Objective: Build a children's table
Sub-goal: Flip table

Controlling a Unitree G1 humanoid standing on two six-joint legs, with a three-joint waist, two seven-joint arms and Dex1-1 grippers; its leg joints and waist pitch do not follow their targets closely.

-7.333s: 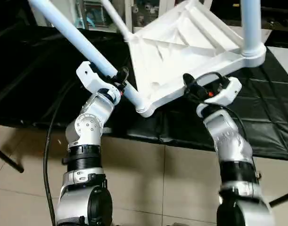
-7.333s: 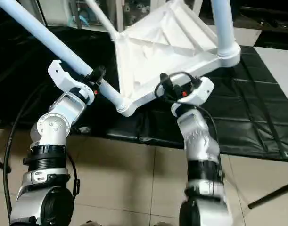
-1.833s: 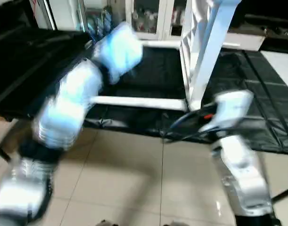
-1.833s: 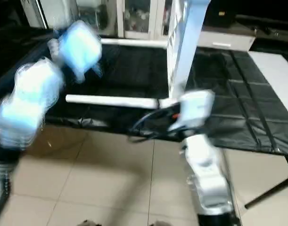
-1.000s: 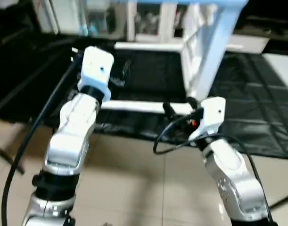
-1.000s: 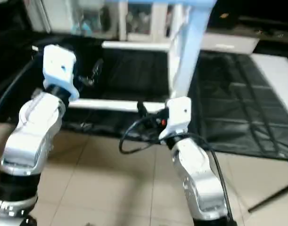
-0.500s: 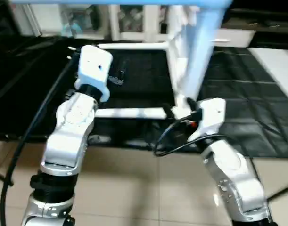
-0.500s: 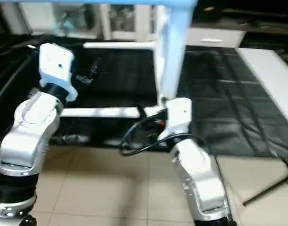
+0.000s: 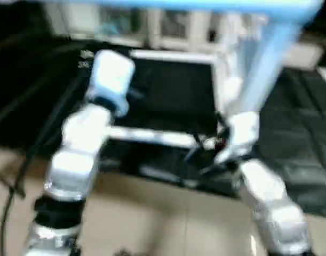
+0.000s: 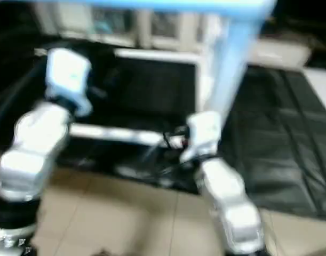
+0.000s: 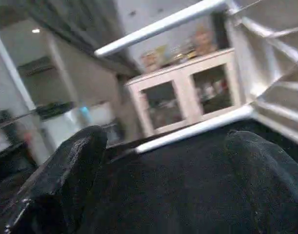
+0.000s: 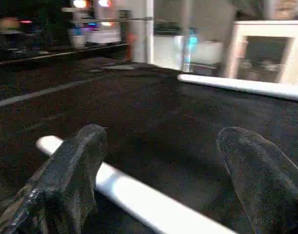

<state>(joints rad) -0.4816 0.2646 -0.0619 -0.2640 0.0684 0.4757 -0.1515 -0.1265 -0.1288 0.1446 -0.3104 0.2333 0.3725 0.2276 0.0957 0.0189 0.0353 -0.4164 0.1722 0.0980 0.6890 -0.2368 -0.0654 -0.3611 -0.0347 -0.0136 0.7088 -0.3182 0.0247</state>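
White plastic, the children's table point(image 9: 243, 69) stands tipped on the black-draped bench point(image 10: 291, 160), its top on edge and its tube legs running sideways. One leg point(image 9: 152, 136) lies low along the near edge of the bench; another point(image 9: 173, 56) runs level farther back. We judge it sits this way because it is partway through being turned, with all the legs seemingly already socketed.

Beside the near corner socket of the children's table we have the right claw point(image 12: 161, 170), about half open with the low leg between its fingers point(image 12: 70, 170). They are not closed on it, so we read this as a release or a re-grip rather than a hold.

Away from the children's table, toward the far leg's free end, the left claw point(image 11: 153, 170) is raised above the bench, wide and empty. We think it is waiting there to steady or catch a leg while the piece is rotated upright.
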